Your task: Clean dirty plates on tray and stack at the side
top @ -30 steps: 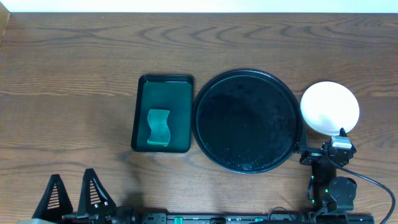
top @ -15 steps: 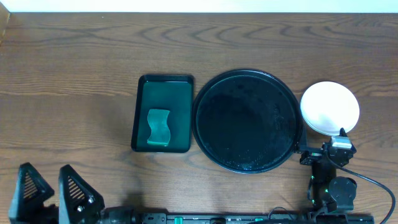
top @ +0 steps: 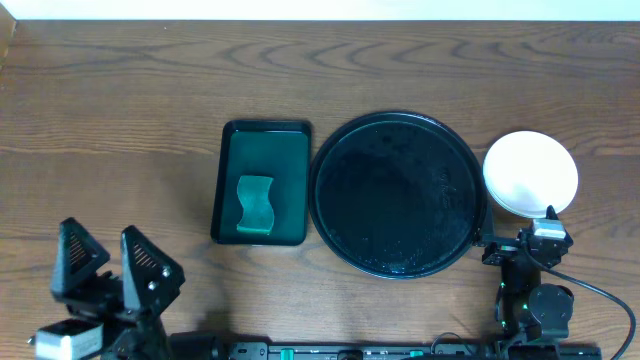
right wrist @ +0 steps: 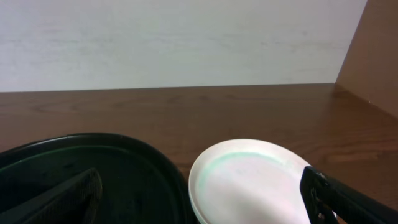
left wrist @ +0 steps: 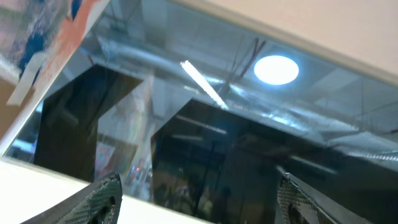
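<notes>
Your left gripper [top: 112,268] stands at front left, tipped upward, jaws wide apart; your right gripper [right wrist: 205,204] is spread wide too.

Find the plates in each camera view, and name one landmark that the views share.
Overhead: the plates are at the right, just right of the tray.
Left wrist: not in it.
Right wrist: the plates are at lower centre-right, with the tray at lower left.
Shared landmark: the tray, seen in the overhead and right wrist views only.
</notes>
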`<state>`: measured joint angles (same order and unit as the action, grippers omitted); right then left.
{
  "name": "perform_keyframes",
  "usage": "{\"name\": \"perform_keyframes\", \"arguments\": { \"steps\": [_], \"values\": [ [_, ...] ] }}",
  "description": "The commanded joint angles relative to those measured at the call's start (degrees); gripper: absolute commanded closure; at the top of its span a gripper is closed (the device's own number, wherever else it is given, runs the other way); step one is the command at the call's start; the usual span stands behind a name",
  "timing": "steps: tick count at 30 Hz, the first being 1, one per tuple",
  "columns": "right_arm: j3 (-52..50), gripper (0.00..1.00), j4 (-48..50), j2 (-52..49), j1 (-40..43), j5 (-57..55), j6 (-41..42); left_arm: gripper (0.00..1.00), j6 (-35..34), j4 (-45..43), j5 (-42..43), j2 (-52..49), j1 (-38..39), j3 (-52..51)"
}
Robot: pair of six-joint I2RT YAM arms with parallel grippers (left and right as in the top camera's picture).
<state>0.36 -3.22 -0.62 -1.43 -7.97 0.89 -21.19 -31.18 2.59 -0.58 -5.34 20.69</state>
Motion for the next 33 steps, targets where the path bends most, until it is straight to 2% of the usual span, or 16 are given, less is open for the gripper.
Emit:
{"name": "perform_keyframes", "arguments": {
  "steps": [1, 6, 19, 25, 33],
  "values": [
    [0.0, 0.01, -0.2, 0.3, -0.7, -0.6, 0.8, 0.2, -0.6, -5.4, -0.2, 0.4, 0.3, -5.2],
    [0.0, 0.01, -0.2, 0.3, -0.7, -0.6, 0.8, 0.2, -0.5, -8.4, -0.1, 0.5, 0.9, -11.3],
    [0.0, 0.01, -0.2, 0.3, -0.7, -0.6, 0.8, 0.2, -0.5, -8.3, 0.0, 0.5, 1.2, -20.5],
    [0.0, 0.01, -0.2, 0.3, -0.7, -0.6, 0.8, 0.2, -0.5, -0.3, 0.2, 0.5, 1.2, -20.5],
    [-0.1, 0.01, -0.2, 0.3, -0.7, -0.6, 0.8, 0.2, -0.5, 15.7, 0.2, 0.5, 1.2, -20.5]
  ]
}}
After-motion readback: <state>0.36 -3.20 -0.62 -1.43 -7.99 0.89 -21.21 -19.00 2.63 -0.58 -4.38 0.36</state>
